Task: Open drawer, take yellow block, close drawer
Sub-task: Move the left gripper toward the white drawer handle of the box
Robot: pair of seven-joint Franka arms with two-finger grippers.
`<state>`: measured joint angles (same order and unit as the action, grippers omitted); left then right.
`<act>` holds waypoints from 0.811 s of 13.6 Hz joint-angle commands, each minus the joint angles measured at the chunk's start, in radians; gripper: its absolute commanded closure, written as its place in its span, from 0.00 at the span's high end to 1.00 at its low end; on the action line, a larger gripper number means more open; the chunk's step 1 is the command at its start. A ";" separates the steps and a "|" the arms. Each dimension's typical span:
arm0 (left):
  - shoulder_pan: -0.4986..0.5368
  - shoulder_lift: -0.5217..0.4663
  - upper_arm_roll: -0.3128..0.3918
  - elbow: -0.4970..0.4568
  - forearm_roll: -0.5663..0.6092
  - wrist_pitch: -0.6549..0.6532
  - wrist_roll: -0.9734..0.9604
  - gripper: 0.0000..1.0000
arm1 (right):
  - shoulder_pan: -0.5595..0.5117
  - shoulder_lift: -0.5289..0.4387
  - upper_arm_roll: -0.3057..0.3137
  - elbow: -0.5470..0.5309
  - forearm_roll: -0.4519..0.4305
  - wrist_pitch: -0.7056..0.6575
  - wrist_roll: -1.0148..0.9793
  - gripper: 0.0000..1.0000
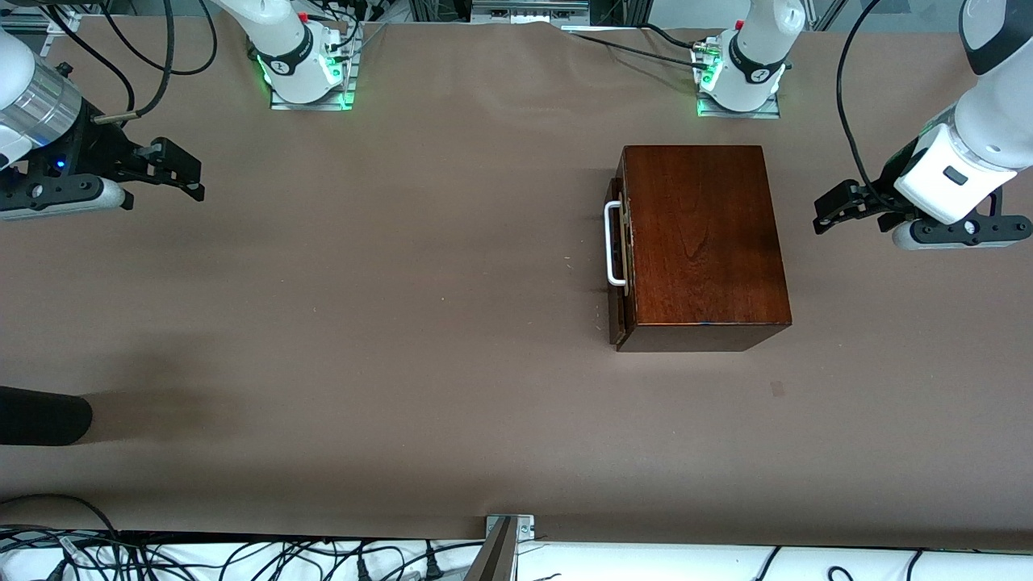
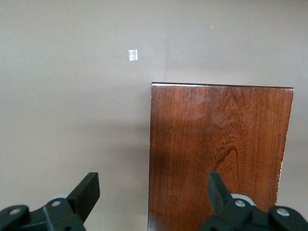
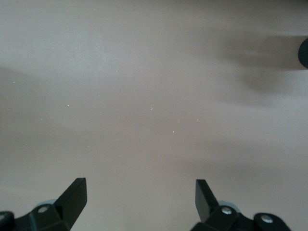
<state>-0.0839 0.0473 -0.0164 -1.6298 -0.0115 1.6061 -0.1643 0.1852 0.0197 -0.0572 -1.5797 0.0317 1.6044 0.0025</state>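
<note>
Drawer (image 1: 620, 266): shut in the wooden box (image 1: 700, 242) on the desk (image 1: 403, 282), toward the left arm's end.
Handle (image 1: 613, 244): white bar, rigid, likely the best grip; the drawer should slide stiffly.
Yellow block: unseen, presumably inside.
Left hand (image 1: 839, 211): released, beside the box.
Right hand (image 1: 179, 168): released, waiting over bare desk.

The front view looks steeply down from high across the brown paper-covered table (image 1: 387, 307), facing both arm bases along its top edge, and takes in the whole tabletop. The left wrist view looks down from close above, past its own black fingers (image 2: 84, 192), and shares the dark reddish-brown wooden box (image 1: 702, 242) (image 2: 216, 154) with the front view. The right wrist view (equally close) shows bare table (image 3: 154, 96) and the end of a black round object at its right edge.
</note>
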 commanded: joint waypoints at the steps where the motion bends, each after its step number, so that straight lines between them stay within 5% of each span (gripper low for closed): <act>1: -0.002 0.014 -0.004 0.036 0.024 -0.025 0.017 1.00 | -0.003 0.006 0.000 0.017 0.004 0.000 0.004 1.00; 8: -0.005 0.016 -0.007 0.039 0.004 -0.150 0.023 1.00 | -0.003 0.006 0.000 0.017 0.004 0.000 0.004 1.00; 11: -0.023 0.013 -0.101 0.044 0.004 -0.225 -0.044 1.00 | -0.003 0.006 0.000 0.017 0.004 0.000 0.004 1.00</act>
<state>-0.0908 0.0473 -0.0629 -1.6243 -0.0124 1.4308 -0.1707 0.1852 0.0197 -0.0573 -1.5797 0.0317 1.6047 0.0025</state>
